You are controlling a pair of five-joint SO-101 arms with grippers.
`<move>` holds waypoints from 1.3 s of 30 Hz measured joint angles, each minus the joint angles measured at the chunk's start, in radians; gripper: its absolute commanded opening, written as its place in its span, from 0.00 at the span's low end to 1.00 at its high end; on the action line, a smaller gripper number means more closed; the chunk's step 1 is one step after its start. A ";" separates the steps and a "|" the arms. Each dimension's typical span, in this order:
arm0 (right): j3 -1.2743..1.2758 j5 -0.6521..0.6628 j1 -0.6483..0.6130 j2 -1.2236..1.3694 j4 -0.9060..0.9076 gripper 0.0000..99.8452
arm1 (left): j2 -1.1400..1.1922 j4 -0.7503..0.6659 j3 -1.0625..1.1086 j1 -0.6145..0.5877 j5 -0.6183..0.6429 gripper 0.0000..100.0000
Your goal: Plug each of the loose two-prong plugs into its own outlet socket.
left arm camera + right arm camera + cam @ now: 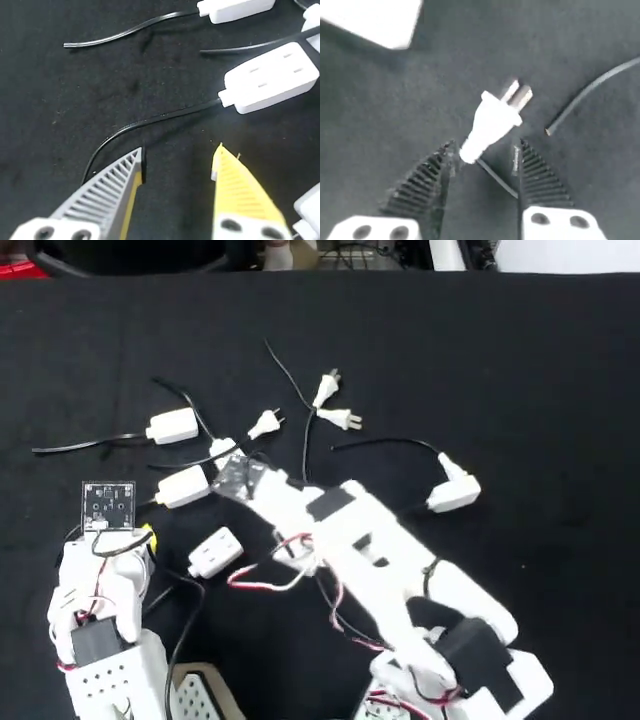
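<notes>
I see white plugs (266,423), white sockets (270,77), black cords (150,122) (worktop (540,370) black too); my left fingers (240,187) are ribbed, one yellow, one grey.

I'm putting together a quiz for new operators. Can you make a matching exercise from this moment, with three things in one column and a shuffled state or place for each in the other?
Things:
1. left pincer
2. right pincer
3. socket block

States:
A. white, lying on the black table, with a black cable leaving one end
B. open, with a white plug at its fingertips
C. open, with one yellow finger

Pairs: 1-C, 2-B, 3-A
</notes>
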 measured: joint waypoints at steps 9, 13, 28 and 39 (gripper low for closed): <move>-0.005 -0.026 0.060 0.118 -0.087 0.18 | 0.000 0.006 0.000 0.000 -0.002 0.22; -0.074 -0.026 0.084 0.195 -0.064 0.17 | 0.000 0.023 0.000 0.000 -0.002 0.22; -0.203 0.002 0.147 0.293 0.003 0.01 | 0.000 0.023 0.000 0.000 -0.002 0.22; -0.307 0.009 0.100 0.133 0.304 0.01 | 0.000 0.023 0.000 0.000 -0.002 0.22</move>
